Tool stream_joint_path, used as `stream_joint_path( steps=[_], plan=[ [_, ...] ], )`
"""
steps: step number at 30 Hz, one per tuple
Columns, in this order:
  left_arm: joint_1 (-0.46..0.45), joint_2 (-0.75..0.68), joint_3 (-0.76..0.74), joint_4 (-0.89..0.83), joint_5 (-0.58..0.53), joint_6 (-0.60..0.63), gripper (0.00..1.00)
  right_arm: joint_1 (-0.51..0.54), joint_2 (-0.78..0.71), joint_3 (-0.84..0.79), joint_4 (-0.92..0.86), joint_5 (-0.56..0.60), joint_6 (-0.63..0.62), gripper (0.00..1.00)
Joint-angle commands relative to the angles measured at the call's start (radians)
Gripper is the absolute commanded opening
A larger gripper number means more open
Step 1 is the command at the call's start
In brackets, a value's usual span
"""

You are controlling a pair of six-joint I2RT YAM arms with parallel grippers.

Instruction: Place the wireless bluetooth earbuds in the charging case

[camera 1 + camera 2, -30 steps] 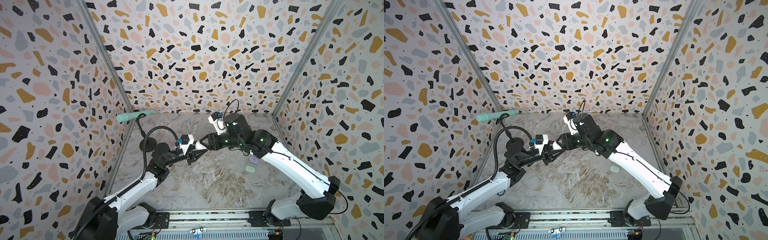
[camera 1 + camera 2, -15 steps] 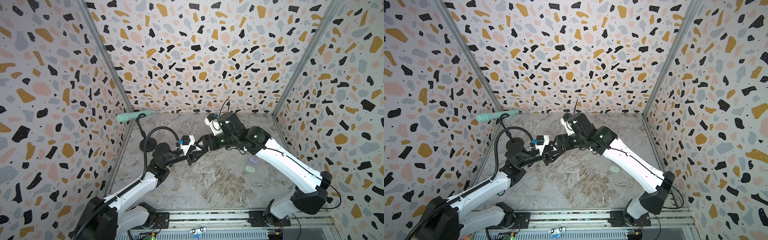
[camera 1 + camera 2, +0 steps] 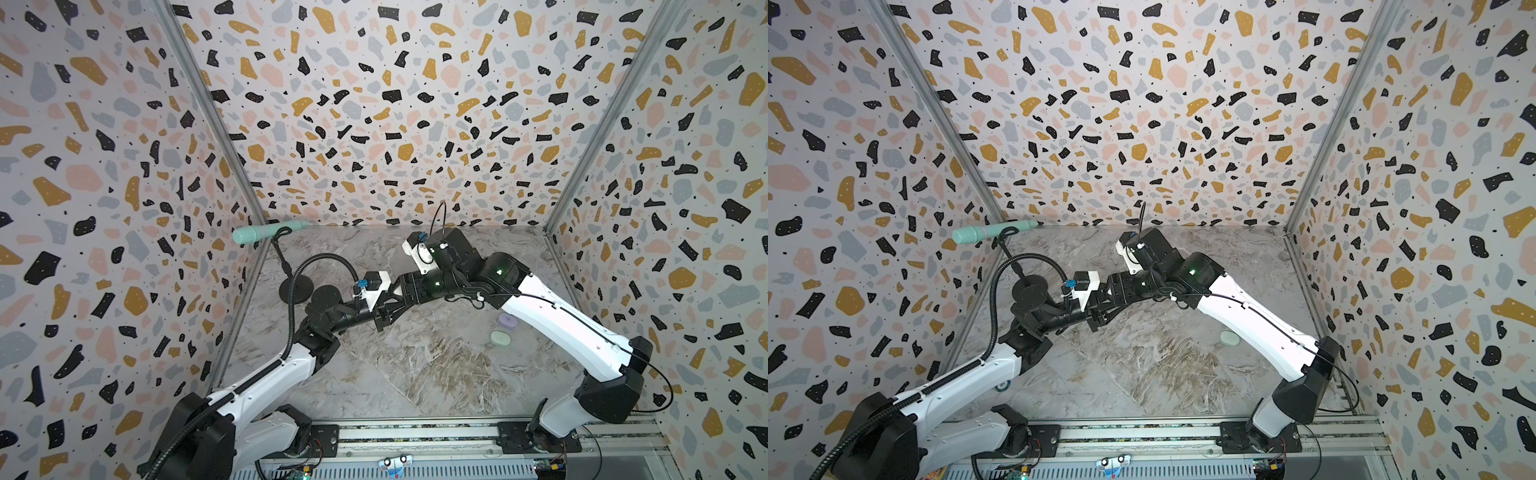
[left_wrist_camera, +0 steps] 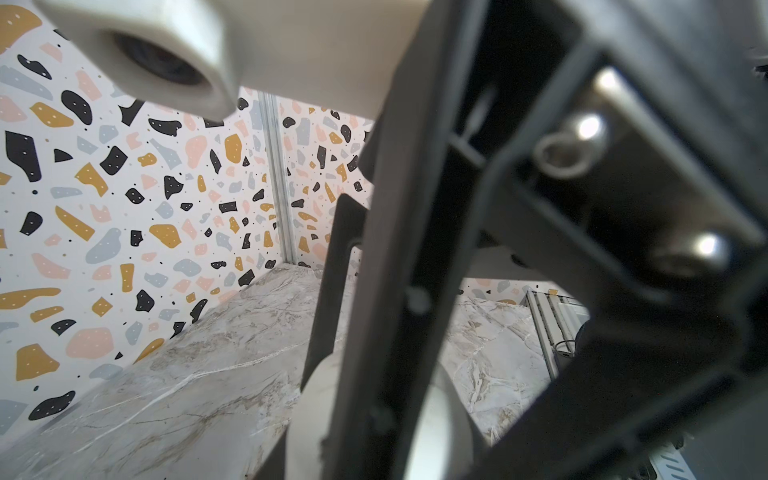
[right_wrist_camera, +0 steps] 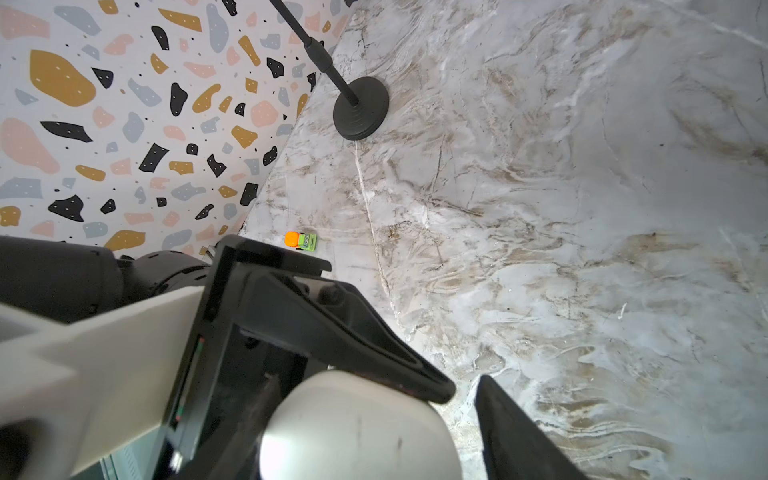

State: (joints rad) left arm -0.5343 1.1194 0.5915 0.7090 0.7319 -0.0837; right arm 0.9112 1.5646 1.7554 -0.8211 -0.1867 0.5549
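Note:
The charging case [image 5: 357, 428], a cream pebble shape, hangs above the middle of the marble floor with my left gripper [image 3: 385, 318] shut on it. It also shows as a pale round body [image 4: 436, 415] behind a dark finger in the left wrist view. My right gripper [image 3: 397, 301] meets the left one tip to tip in both top views. One right finger [image 5: 511, 432] stands apart from the case, with bare marble showing in the gap. The wireless bluetooth earbuds show in no view.
A lavender case [image 3: 508, 319] and a green case [image 3: 500, 338] lie on the floor under the right arm. A teal microphone [image 3: 266, 232] leans on a black stand with a round base [image 3: 296, 287] at the back left. A small green and orange toy [image 5: 301, 240] sits by the left wall.
The right arm has swung a little to the left and further back, keeping its gripper at the left gripper's tips. The left arm has stayed where it was.

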Motion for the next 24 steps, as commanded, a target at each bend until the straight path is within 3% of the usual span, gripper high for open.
stream_joint_path(
  steps=[1, 8, 13, 17, 20, 24],
  plan=[
    [-0.006, -0.011, 0.004, 0.044, 0.001, 0.018, 0.14, 0.006, -0.015, 0.027, -0.014, -0.003, 0.004, 0.68],
    [-0.006, -0.012, 0.007, 0.038, -0.002, 0.018, 0.15, 0.006, -0.015, 0.014, -0.008, -0.02, -0.003, 0.62],
    [-0.006, -0.014, 0.01, 0.028, -0.013, 0.015, 0.25, 0.004, -0.03, 0.002, 0.004, -0.009, 0.0, 0.59],
    [-0.006, -0.021, 0.01, 0.011, -0.027, 0.014, 0.56, -0.008, -0.051, -0.016, 0.018, 0.002, 0.004, 0.58],
    [-0.006, -0.038, 0.001, -0.005, -0.056, 0.004, 1.0, -0.028, -0.077, -0.041, 0.03, 0.004, 0.006, 0.57],
    [-0.006, -0.081, -0.002, -0.121, -0.109, 0.016, 1.0, -0.07, -0.118, -0.091, 0.042, 0.015, 0.007, 0.57]
  ],
)
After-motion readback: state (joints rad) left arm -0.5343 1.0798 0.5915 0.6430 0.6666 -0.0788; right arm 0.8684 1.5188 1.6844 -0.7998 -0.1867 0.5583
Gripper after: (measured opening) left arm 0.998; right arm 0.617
